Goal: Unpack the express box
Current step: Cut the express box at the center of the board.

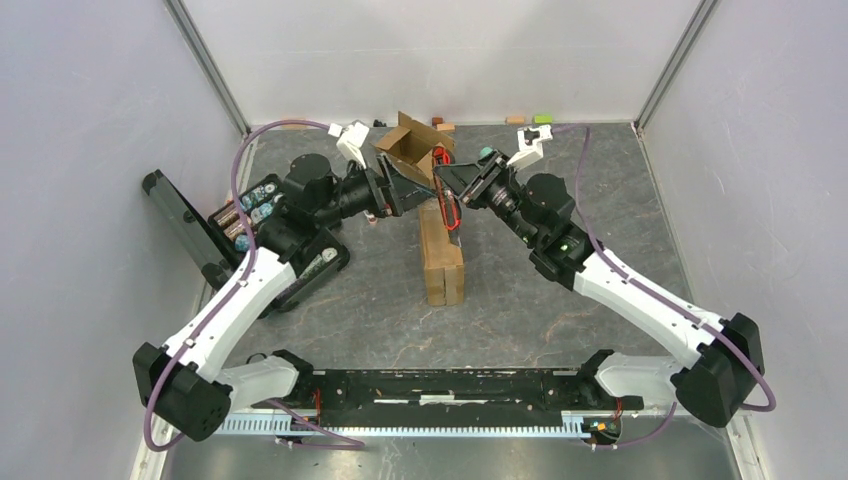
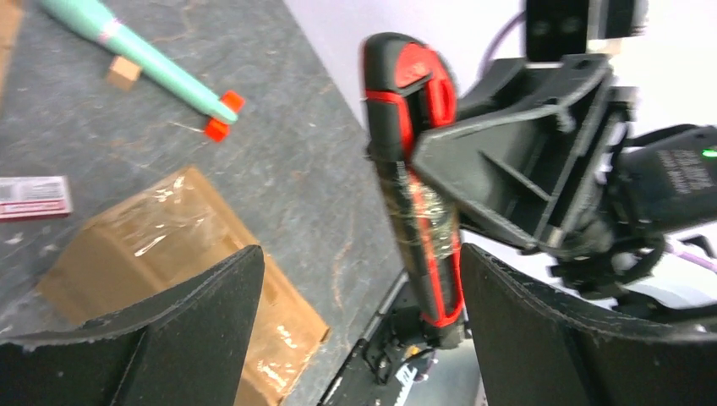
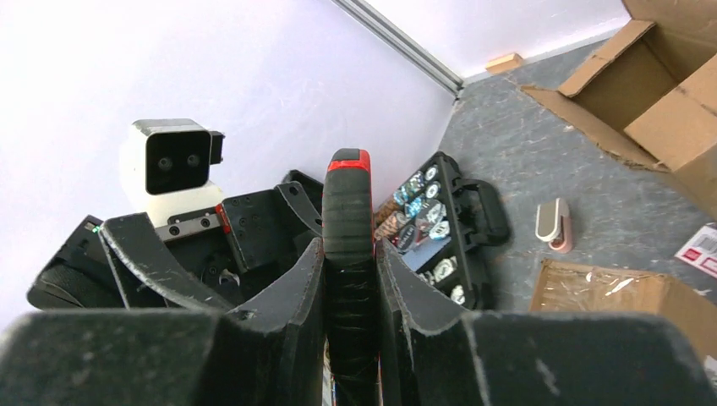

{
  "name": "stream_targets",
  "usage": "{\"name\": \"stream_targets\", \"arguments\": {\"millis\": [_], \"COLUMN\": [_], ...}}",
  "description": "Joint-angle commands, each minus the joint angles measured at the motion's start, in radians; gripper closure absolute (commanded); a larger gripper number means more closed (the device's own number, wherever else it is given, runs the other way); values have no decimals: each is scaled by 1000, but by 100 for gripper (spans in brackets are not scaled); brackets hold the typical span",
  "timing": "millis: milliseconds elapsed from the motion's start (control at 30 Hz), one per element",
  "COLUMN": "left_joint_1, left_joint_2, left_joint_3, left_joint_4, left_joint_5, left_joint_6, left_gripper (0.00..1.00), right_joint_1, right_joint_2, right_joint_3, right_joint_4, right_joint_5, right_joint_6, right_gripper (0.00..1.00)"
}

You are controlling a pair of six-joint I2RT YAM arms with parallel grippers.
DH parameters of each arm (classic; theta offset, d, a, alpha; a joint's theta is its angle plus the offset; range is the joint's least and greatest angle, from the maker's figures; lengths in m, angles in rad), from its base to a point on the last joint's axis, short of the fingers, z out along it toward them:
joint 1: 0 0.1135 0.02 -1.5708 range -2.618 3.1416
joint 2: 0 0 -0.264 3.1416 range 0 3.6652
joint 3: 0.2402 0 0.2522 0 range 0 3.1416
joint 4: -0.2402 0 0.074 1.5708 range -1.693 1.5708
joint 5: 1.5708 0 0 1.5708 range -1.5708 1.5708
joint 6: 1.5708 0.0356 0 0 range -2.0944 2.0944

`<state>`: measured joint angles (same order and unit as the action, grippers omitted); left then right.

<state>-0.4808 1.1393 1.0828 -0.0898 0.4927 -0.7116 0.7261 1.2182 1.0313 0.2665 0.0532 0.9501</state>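
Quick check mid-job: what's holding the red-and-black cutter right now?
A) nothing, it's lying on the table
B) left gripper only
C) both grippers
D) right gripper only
D: the right gripper is clamped on the cutter, while the left gripper has its fingers spread wide, not closed on it.

Cutter [image 2: 423, 245]: clamped by right gripper [image 2: 427, 161], stood just ahead of left gripper's [image 2: 362, 258] parted fingers.
Parcel [image 2: 182, 241]: lay taped shut.
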Motion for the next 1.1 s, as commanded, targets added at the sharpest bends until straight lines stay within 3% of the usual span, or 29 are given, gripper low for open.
{"name": "stream_targets", "arguments": {"millis": [0,267,533,1000,1067], "left_joint_1": [-21,-69,-89,-126,-127], "left_joint_2": [24,86,114,148,152], "left_joint_3": [-35,-78,-94,-55,-58], "left_joint_4": [256,431,539,493,501], "left_joint_5": [113,165,204,272,262], "left_joint_6": [-128,-227,-311,-308,-318], "left_gripper": [8,10,22,41,49], "right_joint_1": [-1,-2,-4,-7,-7], "right_joint_2": [-19,-45,-34,-29,-29], "right_joint_3": [-60,-131,-167,-186,-189], "right_joint_4": [252,390,456,486,485], "right_joint_5": [41,90,89,90,82], "right_joint_6": [147,220,265,278,278], "right_gripper": [100,100,100,100,100]}}
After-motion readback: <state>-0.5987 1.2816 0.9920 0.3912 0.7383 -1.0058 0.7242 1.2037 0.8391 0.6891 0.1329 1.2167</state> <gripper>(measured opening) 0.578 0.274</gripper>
